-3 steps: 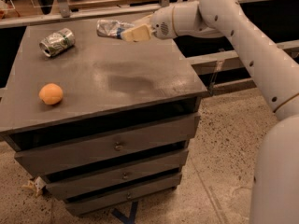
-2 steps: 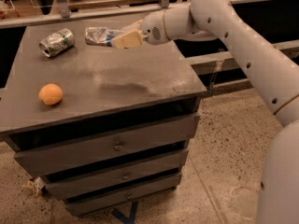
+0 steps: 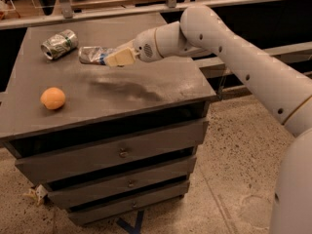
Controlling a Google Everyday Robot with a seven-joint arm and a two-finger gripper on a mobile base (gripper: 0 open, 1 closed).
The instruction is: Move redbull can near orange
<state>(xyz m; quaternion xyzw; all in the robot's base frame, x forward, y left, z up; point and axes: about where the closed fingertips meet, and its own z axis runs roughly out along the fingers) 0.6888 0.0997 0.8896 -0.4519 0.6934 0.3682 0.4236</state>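
The redbull can, slim, silver with blue patches and dented, lies sideways in my gripper, which is shut on its right end and holds it just above the cabinet top, left of centre. The orange sits on the cabinet top near the front left, well below and to the left of the held can. My white arm reaches in from the right.
A fatter silver can with green markings lies on its side at the back left, close to the held can. The dark cabinet top has drawers below it. A railing runs behind it.
My gripper has carried the redbull can leftward across the cabinet top, from the back right toward the green-marked can. The orange and the other can have not moved.
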